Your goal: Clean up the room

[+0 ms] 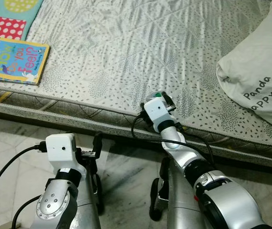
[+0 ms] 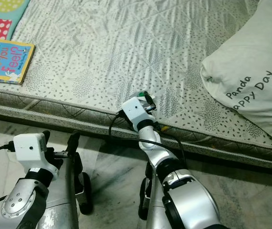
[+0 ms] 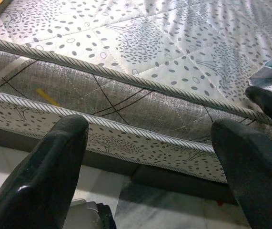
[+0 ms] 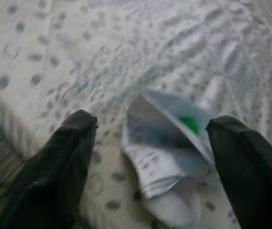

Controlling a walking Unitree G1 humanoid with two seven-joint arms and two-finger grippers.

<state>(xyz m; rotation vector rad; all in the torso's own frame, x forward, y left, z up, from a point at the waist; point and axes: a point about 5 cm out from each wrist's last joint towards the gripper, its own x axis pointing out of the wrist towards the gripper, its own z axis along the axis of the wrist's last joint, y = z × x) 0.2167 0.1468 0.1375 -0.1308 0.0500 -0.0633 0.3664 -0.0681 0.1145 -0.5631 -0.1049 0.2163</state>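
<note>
Reaching over the bed's (image 1: 126, 52) near edge, the right gripper (image 4: 150, 138) hangs spread wide around a crumpled white wrapper (image 4: 166, 152) with a green spot, lying on the mattress. Picking up this litter seems the step in hand; next, lower and close squarely. The left gripper (image 3: 150, 138) waits wide open in front of the mattress edge.
</note>
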